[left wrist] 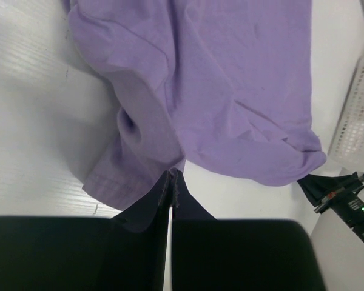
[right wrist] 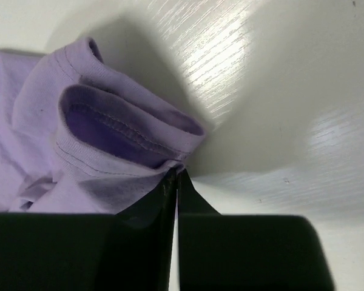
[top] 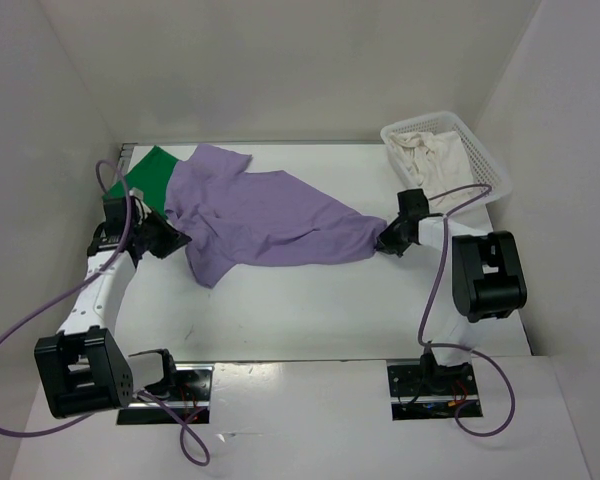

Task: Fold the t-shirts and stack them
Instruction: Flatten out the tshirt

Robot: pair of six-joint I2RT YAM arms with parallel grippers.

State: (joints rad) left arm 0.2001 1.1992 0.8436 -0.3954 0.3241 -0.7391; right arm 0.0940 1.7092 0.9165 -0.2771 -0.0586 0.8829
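Overhead view. The purple shirt (top: 260, 215) lies across the middle of the white table (top: 280, 310), rumpled, broad on the left and drawn to a narrow end on the right. The left gripper (top: 175, 240) sits at the shirt's left edge and the right gripper (top: 383, 243) at the narrow right end, both touching cloth. The green shirt (top: 152, 172) lies flat at the back left, its right side tucked under the purple one. The cream shirt (top: 430, 155) is bundled inside the white mesh basket (top: 485, 160) in the back right corner, well apart from the other two.

Left wrist view. The left gripper (left wrist: 171, 176) has its fingers pressed together, and a hemmed corner of the purple shirt (left wrist: 230, 91) is pinched at the tips. The cloth runs away from the tips in loose folds over the table (left wrist: 36, 121). A strip of the basket (left wrist: 358, 103) shows at the right edge.

Right wrist view. The right gripper (right wrist: 177, 173) has its fingers together, clamped on a folded, stitched hem of the purple shirt (right wrist: 97, 121). The hem curls open just above the tips, showing the darker inside. Bare table (right wrist: 279, 91) fills the right side, with glare on it.
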